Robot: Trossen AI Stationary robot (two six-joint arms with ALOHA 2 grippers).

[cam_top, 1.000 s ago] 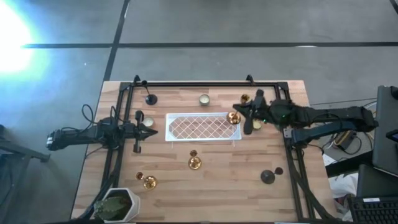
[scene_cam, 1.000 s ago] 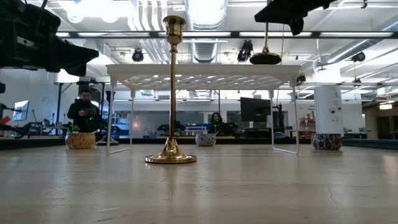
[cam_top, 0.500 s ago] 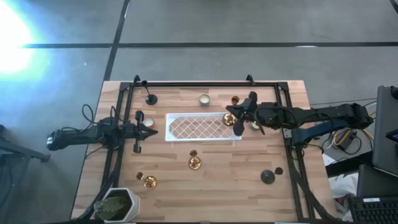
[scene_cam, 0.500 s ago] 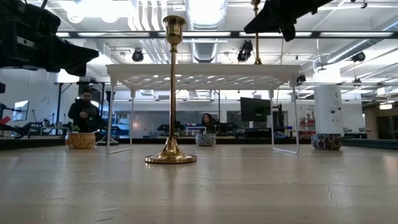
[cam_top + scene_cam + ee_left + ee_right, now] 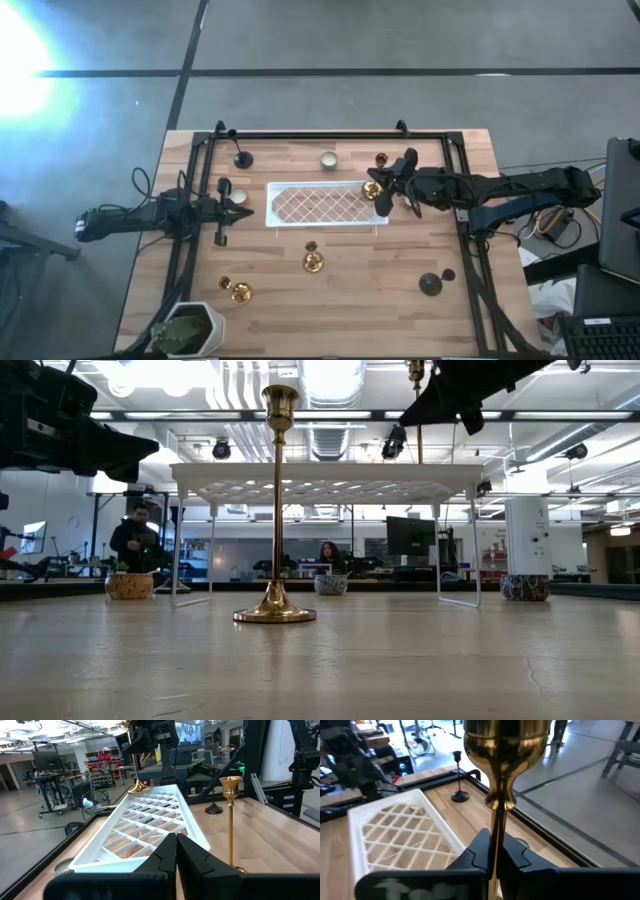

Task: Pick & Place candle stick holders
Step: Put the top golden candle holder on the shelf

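High view: right hand (image 5: pixel 385 190) hovering over tray's (image 5: pixel 325 204) right end, clamping gold holder (image 5: pixel 374 189); left hand (image 5: pixel 243 212) pinched empty, waiting just off tray's left end.

Low view: holder (image 5: pixel 417 410) standing upright on tray top.

Right wrist view: fingers (image 5: pixel 477 851) squeezing stem, cup up, lattice lying below-ahead. Right arm nearer.
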